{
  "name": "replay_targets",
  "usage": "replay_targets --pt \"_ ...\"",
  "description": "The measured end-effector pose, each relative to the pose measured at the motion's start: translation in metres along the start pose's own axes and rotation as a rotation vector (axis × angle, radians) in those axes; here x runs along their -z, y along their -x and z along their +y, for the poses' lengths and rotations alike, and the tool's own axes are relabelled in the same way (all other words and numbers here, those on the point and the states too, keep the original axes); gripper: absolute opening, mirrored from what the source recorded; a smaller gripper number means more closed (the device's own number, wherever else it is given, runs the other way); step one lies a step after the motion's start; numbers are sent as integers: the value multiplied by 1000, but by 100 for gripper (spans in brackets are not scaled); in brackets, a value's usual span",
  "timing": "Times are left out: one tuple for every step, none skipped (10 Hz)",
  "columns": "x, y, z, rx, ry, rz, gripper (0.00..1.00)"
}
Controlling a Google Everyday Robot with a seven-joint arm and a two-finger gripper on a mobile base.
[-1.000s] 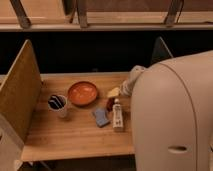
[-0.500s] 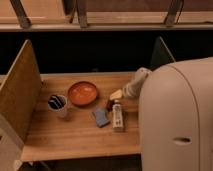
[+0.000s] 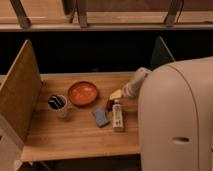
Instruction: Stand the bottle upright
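The bottle (image 3: 118, 117) is slim and white with a dark-printed label. It lies on its side on the wooden table (image 3: 75, 135), cap toward the back, just right of the blue-grey sponge (image 3: 101, 117). My gripper (image 3: 115, 96) reaches in from the right on a pale arm (image 3: 134, 84) and hovers just behind the bottle's cap end, next to a small dark red object (image 3: 109, 104).
An orange bowl (image 3: 82, 93) sits mid-table and a white cup (image 3: 58, 105) with dark contents stands to its left. Wooden side panels (image 3: 20, 95) flank the table. My large white body (image 3: 175, 120) fills the right side and hides the table's right part.
The arm has moved slightly right and down toward the bottle's cap end. The bottle, sponge, bowl and cup have stayed in place.
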Motion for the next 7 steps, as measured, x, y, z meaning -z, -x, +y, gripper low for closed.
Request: replay_targets --pt "-6 -2 1 -8 -4 -3 80" --pt "-17 -4 -1 -12 -10 -12 80" --pt "-26 -5 -4 -8 -11 -23 80" --pt "-35 -6 -7 -1 -10 -37 80" --pt "-42 -6 -8 -1 -7 -47 80" --pt "-51 -5 -6 -6 0 -65 80" --pt "-59 -2 -3 -16 6 -83 80"
